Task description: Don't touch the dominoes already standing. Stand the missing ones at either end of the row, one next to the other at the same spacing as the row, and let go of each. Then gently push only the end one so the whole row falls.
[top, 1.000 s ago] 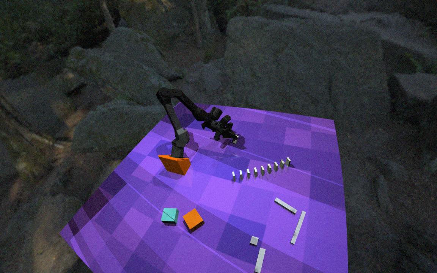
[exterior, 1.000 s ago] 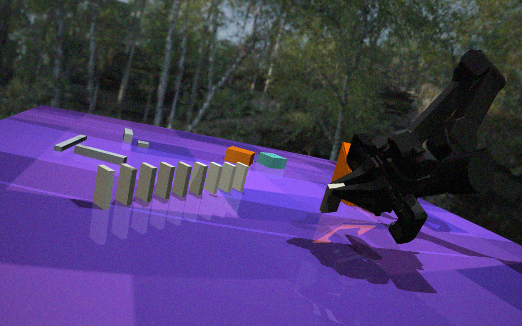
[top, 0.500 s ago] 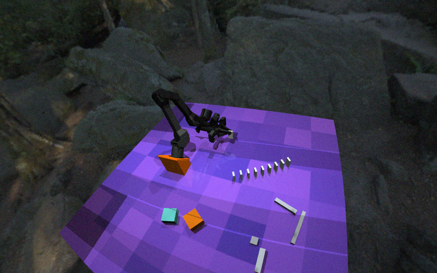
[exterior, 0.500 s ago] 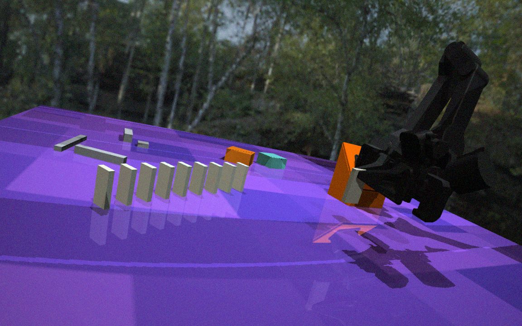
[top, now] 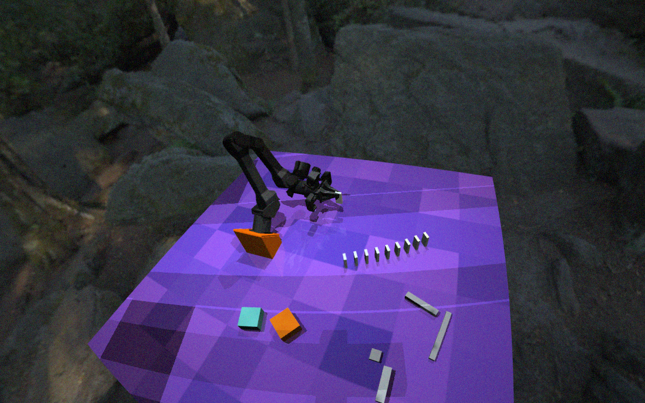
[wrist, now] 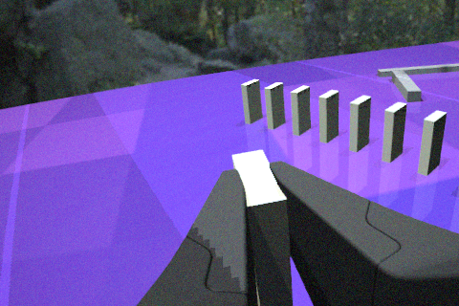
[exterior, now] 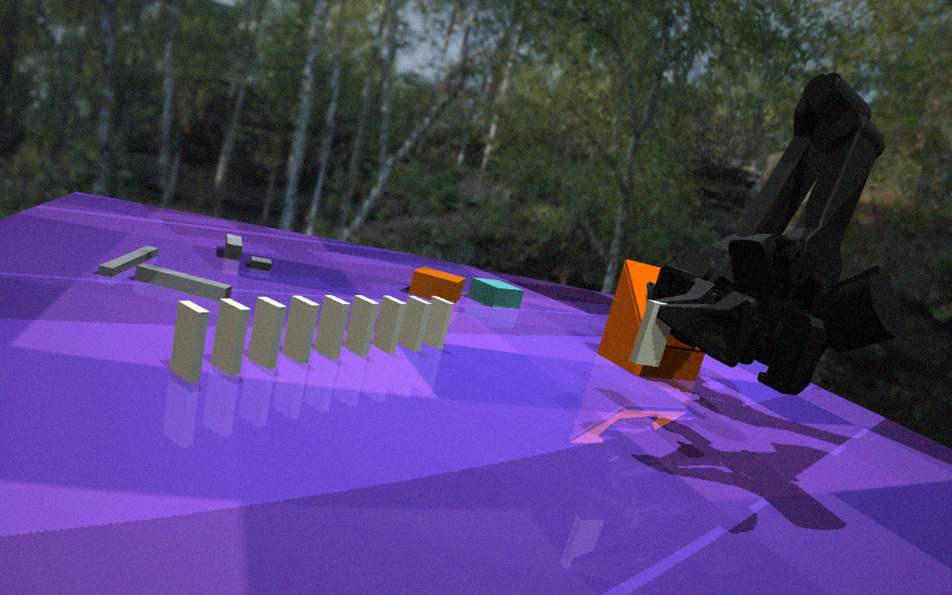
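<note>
A row of several pale dominoes (top: 387, 251) (exterior: 331, 327) (wrist: 329, 116) stands upright and evenly spaced on the purple table. My gripper (top: 338, 196) (exterior: 659, 314) (wrist: 252, 180) is shut on one pale domino (exterior: 649, 336) (wrist: 269, 220). It holds the domino in the air, well off the table, slightly tilted in the exterior view. The held domino is apart from the row, toward the back of the table in the top view. The wrist view shows its bright top end between the fingertips; the fingers hide part of its sides.
A teal block (top: 251, 318) (exterior: 495, 292) and an orange block (top: 285, 323) (exterior: 436, 284) lie at the front in the top view. Grey bars (top: 421, 303) (top: 440, 336) (top: 384, 383) and a small grey block (top: 375, 355) lie at front right. An orange wedge (top: 257, 244) stands by the arm's base.
</note>
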Robot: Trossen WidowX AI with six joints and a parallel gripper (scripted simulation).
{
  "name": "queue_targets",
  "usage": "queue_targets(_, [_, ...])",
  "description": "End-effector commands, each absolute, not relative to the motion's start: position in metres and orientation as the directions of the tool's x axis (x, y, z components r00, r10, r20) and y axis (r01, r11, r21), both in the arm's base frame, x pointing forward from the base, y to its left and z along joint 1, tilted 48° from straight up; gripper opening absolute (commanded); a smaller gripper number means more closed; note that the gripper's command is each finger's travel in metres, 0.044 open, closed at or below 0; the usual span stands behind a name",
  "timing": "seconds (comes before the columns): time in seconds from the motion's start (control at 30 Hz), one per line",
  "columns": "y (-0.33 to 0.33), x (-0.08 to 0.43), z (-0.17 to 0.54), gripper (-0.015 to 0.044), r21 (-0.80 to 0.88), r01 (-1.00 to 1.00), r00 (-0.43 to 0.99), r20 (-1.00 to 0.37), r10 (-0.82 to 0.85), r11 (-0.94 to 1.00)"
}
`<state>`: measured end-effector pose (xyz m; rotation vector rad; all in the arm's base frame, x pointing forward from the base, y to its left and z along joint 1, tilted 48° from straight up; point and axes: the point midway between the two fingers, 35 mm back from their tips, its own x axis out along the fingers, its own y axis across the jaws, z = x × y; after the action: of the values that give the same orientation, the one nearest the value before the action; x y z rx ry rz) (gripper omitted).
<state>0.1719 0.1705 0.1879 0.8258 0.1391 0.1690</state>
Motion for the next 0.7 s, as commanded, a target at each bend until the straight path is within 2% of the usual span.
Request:
queue_targets(0.0, [0.170,0.172,0.188,0.0024,0.745,-0.092,0.978,-0.055,0.199,0.660])
queue_targets(0.67, [0.191,0.171,0.174,0.0024,0.744,-0.092,0.978,-0.057,0.201,0.662])
